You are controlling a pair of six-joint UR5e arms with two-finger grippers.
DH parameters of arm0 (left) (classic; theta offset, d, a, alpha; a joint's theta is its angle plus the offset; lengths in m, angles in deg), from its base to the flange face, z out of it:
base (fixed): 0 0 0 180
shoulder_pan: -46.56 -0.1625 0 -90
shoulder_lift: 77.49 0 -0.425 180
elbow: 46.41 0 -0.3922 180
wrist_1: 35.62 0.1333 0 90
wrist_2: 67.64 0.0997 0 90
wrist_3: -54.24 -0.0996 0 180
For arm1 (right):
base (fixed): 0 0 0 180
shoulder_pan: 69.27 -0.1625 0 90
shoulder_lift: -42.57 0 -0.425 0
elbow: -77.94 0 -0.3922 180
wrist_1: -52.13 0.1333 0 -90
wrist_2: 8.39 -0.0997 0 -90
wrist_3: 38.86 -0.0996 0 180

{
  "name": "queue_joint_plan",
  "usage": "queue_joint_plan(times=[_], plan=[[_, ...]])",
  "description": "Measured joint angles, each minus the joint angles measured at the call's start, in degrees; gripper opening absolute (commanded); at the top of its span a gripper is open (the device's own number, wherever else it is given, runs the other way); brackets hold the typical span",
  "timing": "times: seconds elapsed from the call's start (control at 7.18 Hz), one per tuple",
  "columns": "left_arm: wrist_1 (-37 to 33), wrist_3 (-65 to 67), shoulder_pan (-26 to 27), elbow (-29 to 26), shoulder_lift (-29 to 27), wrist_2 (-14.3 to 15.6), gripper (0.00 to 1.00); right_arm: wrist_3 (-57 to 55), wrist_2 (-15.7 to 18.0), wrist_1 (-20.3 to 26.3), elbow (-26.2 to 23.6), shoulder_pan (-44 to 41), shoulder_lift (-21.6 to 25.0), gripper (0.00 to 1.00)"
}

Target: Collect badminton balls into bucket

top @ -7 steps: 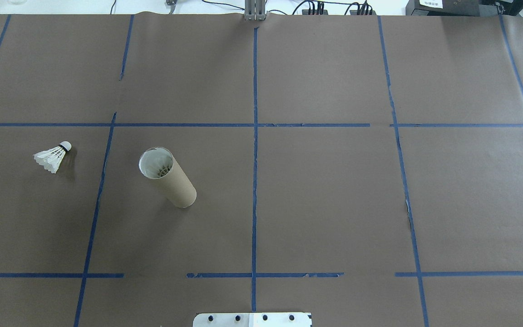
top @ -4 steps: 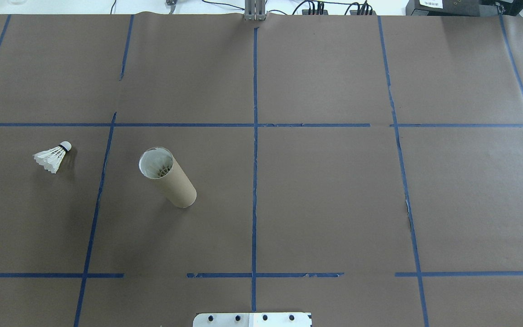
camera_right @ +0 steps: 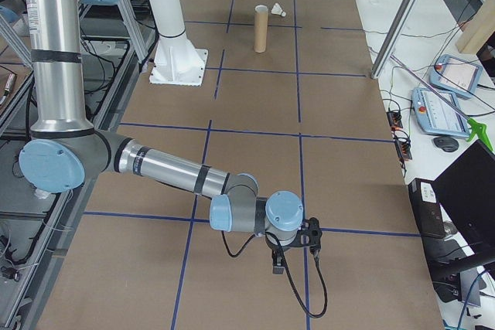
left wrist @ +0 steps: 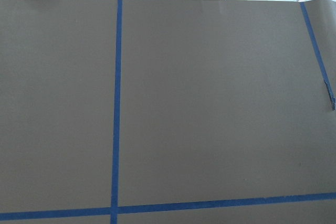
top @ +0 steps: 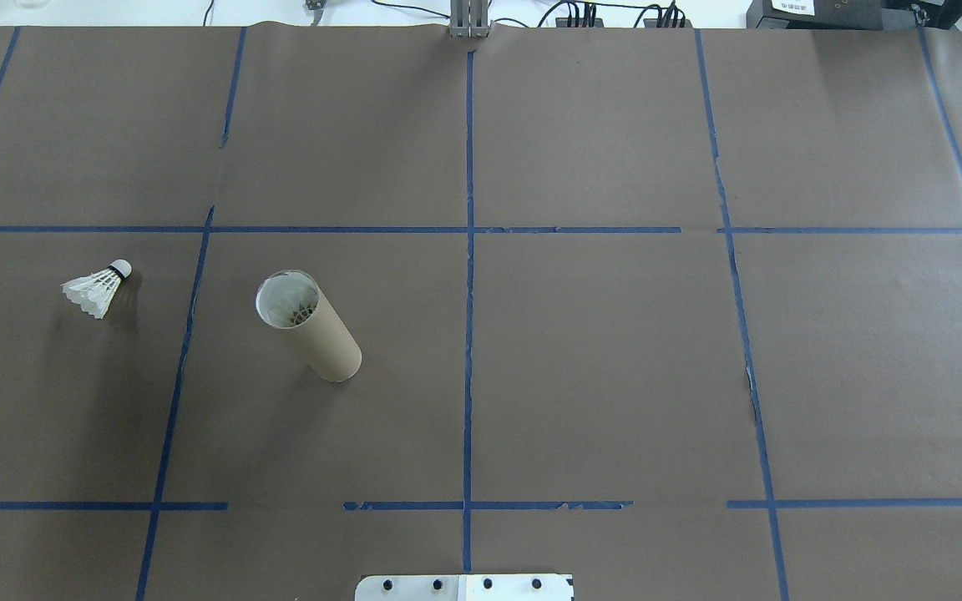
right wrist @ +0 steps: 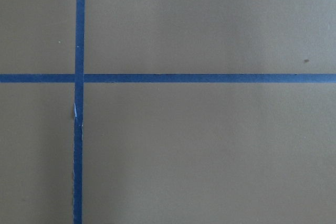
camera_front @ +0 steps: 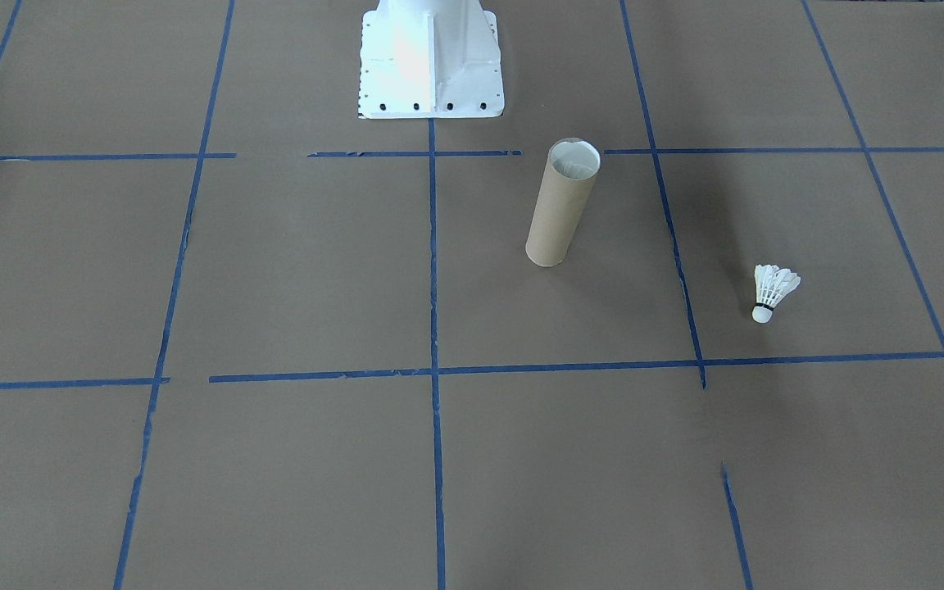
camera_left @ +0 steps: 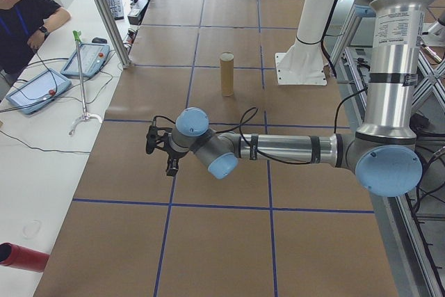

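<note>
- Bucket (top: 307, 325) stands upright on the table (top: 615, 351), left of centre in overhead view; feathers show inside its mouth, so at least 1 ball looks collected already.
- 1 badminton ball (top: 97, 288) left: lies on its side on the table, well apart from bucket, on robot's left.
- Left hand (camera_left: 161, 149) hangs over bare table, not near the ball; can't tell if open or closed, nothing seen in it.
- Right hand (camera_right: 298, 246) far off at table's other end; state can't tell.
- Judgement: approx. 1 pick-and-drop remains, not yet begun.

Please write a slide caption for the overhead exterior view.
One shuttlecock lies left of the upright cardboard tube on the taped brown table.
</note>
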Motion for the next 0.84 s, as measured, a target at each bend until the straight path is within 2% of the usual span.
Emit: queue_joint_plan(times=[0.14,0.42,0.7,0.84], plan=[[-7.22,9.68,-3.13,-0.04,1.92,1.62,1.00,-0.01,0.00,0.00,0.00,0.00,0.00,1.00],[-18.84,30.59,-11.75,-0.08,4.25,8.55,1.00,-0.02,0.00,0.00,0.00,0.00,0.00,1.00],[-24.72,49.34,-20.80,-0.04,4.64,16.67,1.00,0.01,0.00,0.00,0.00,0.00,0.00,1.00],[-25.53,55.72,-23.12,-0.01,4.65,18.20,1.00,0.01,0.00,0.00,0.00,0.00,0.00,1.00]])
